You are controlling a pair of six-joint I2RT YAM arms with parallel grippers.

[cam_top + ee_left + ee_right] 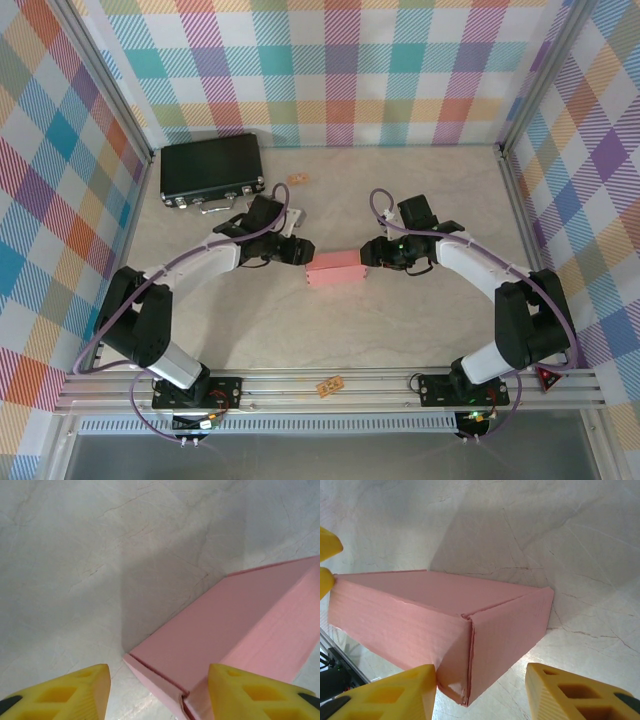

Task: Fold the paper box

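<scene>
The paper box (335, 268) is a closed, salmon-pink, shallow rectangular box lying flat mid-table between both arms. My left gripper (300, 253) is at its left end. In the left wrist view the box's corner (200, 680) sits between the yellow fingers (75, 690); the left gripper (159, 680) is open, with its left finger well off the card. My right gripper (368, 256) is at the right end. In the right wrist view the paper box (445, 615) shows a corner seam. The right gripper (481, 677) is open: one finger (395, 692) touches the long side, the other stands apart.
A black hard case with metal latches (212, 168) lies at the back left. A small tan tag (298, 179) lies near it, and another (330, 384) rests on the front rail. Plaid walls enclose the table on three sides.
</scene>
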